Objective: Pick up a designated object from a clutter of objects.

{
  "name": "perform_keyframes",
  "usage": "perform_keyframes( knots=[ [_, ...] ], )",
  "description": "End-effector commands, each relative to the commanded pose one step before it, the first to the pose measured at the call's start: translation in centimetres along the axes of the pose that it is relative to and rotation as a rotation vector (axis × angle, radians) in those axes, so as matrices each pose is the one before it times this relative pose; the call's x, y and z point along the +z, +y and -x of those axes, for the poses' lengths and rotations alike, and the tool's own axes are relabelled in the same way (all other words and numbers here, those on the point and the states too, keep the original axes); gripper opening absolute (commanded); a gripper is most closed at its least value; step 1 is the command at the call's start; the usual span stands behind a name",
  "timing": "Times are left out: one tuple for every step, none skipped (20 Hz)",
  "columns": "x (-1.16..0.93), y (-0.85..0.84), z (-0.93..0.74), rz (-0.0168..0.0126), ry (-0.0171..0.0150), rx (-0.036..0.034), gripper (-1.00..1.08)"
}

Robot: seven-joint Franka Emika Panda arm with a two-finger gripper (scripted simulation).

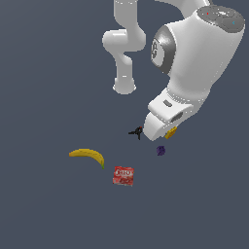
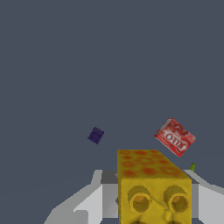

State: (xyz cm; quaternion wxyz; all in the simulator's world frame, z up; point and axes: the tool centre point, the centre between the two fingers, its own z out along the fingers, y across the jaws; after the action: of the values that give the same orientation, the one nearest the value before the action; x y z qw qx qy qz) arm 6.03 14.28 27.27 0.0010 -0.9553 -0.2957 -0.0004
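This is a simulated test scene, not a real room: a flat, featureless slate-grey floor fills both views. A glossy white rendered robot arm stands on it among a few scattered small props.

We are reaching our white arm down from the far side, wrist bent toward the exterior view's left, and our gripper is clamping its grey fingers on the yellow block.
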Motion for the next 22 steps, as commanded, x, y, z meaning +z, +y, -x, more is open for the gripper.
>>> perform_keyframes(
  knots=[
    [-1.962, 0.472, -0.794, 0.00021, -0.00091, 0.00034, -1.00],
    [-0.709, 0.177, -0.311, 0.00000, 0.00000, 0.00000, -1.00],
    [-0.687, 0.173, -0.305, 0.00000, 0.00000, 0.00000, -1.00],
    [-0.653, 0.166, -0.293, 0.00000, 0.00000, 0.00000, -1.00],
    [-0.604, 0.155, -0.274, 0.00000, 0.00000, 0.00000, -1.00],
    [-0.559, 0.151, -0.250, 0.00053, -0.00016, 0.00041, -1.00],
    [-0.510, 0.133, -0.236, 0.00000, 0.00000, 0.00000, -1.00],
    [-0.466, 0.122, -0.218, 0.00000, 0.00000, 0.00000, -1.00],
    [-0.425, 0.112, -0.201, 0.00000, 0.00000, 0.00000, -1.00],
    [-0.386, 0.103, -0.185, 0.00000, 0.00000, 0.00000, -1.00],
    [-0.352, 0.098, -0.166, 0.00055, -0.00017, 0.00038, -1.00],
    [-0.314, 0.085, -0.154, 0.00000, 0.00000, 0.00000, -1.00],
    [-0.280, 0.077, -0.140, 0.00000, 0.00000, 0.00000, -1.00],
    [-0.248, 0.069, -0.125, 0.00000, 0.00000, 0.00000, -1.00],
    [-0.218, 0.061, -0.112, 0.00000, 0.00000, 0.00000, -1.00],
    [-0.189, 0.054, -0.098, 0.00000, 0.00000, 0.00000, -1.00],
    [-0.161, 0.046, -0.084, 0.00000, 0.00000, 0.00000, -1.00],
    [-0.135, 0.039, -0.071, 0.00000, 0.00000, 0.00000, -1.00],
    [-0.109, 0.032, -0.058, 0.00000, 0.00000, 0.00000, -1.00],
    [-0.084, 0.025, -0.045, 0.00000, 0.00000, 0.00000, -1.00],
    [-0.060, 0.017, -0.032, 0.00000, 0.00000, 0.00000, -1.00],
    [-0.036, 0.010, -0.019, 0.00000, 0.00000, 0.00000, -1.00]
  ],
)
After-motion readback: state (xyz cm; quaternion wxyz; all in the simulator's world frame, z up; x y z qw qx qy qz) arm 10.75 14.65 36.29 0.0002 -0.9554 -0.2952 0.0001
